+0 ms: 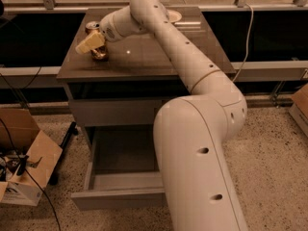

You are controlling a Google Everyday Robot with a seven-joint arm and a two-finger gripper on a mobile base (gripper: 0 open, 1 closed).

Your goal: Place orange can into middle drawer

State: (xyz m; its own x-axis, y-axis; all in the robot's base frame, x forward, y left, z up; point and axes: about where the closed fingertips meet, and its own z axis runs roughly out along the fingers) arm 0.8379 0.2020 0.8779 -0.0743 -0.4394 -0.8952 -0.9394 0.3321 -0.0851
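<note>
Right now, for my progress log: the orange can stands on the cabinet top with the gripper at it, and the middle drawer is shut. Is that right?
Yes. The middle drawer is shut, as the camera view shows. The rest holds: the orange can stands on the cabinet top, with the gripper at it.

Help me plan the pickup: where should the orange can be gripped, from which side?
Probably grip the orange can around its round side wall at mid-height, coming level from the picture's right, where the gripper is; it stands upright on the cabinet top.
</note>
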